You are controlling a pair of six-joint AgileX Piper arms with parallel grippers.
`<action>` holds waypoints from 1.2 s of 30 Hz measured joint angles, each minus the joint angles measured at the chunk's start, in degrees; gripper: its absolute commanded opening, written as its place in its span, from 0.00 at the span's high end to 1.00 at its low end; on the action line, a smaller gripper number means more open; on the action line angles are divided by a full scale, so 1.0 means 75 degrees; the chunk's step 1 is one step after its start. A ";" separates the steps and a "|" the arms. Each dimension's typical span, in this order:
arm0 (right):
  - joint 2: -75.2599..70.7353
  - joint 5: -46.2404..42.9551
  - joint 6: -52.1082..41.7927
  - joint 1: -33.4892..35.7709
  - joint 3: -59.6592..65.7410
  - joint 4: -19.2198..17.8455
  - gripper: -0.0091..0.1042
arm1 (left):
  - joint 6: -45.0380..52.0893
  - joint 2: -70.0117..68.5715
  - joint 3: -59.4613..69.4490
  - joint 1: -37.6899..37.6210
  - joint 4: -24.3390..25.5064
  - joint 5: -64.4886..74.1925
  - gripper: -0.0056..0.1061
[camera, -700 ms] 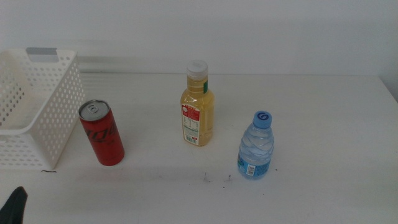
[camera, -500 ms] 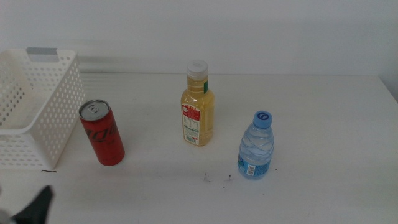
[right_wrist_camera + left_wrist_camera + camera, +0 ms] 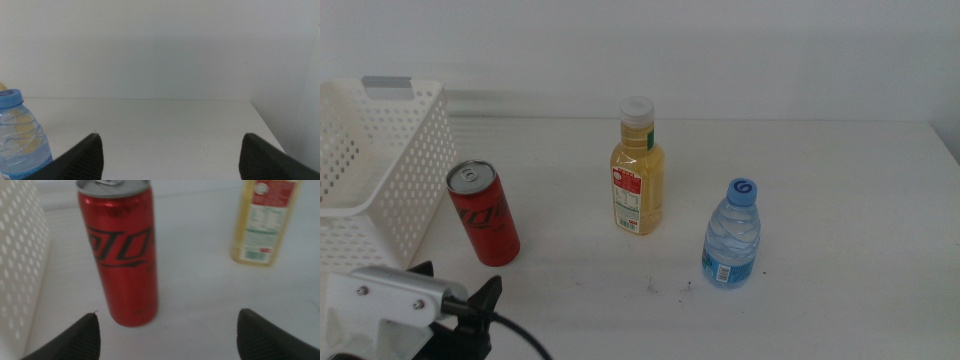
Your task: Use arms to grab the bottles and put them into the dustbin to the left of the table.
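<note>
1. My left gripper (image 3: 165, 335) is at the near left of the table (image 3: 840, 200), about 7 o'clock from the table's middle. My two jaws are spread wide and hold nothing. In the left wrist view the red can (image 3: 122, 255) stands in front of them, closer to one jaw than to the other, and not yet between them.

2. The red can (image 3: 483, 213) is the nearest bottle to me. It stands upright, just beside the dustbin (image 3: 380, 190), at about 3 o'clock from the dustbin wall. I judge it stiff, smooth and a little slippery, and I cannot tell if it is full. I would take it on the middle of the body, below the top rim, with jaws on two opposite sides. The dustbin wall is near, so one jaw has little room there.

3. My right gripper (image 3: 170, 155) waits at the right side. Its jaws are also wide apart and empty. The water bottle (image 3: 20, 132) shows at the edge of its view.

4. The water bottle (image 3: 731, 235) stands at about 4 o'clock from the table's middle. Its thin clear wall probably gives under pressure, so a hold near the shoulder or label seems better.

5. The juice bottle (image 3: 639, 170) is the farthest, near the middle of the table, upright. It looks stiffer and heavier; the flat body is good to hold.
</note>
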 measured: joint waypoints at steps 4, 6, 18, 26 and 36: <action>0.0000 0.0000 0.0000 0.0000 0.0000 0.0000 0.11 | 0.0000 0.1148 0.0000 0.0000 -0.0220 -0.1357 0.11; 0.0000 0.0000 0.0000 0.0000 0.0000 0.0000 0.11 | 0.0000 0.1381 -0.0008 0.0000 -0.0298 -0.1736 0.11; 0.0000 0.0000 0.0000 0.0000 0.0000 0.0000 0.11 | 0.0015 0.1483 -0.0008 0.0000 -0.0322 -0.2978 0.11; 0.0000 0.0000 0.0000 0.0000 0.0000 0.0000 0.11 | -0.0124 0.1733 -0.0008 0.0000 -0.0573 -0.2942 0.11; 0.0000 0.0000 0.0000 0.0000 0.0000 0.0000 0.11 | -0.0283 0.3382 -0.0681 0.0000 -0.0838 -0.2978 0.11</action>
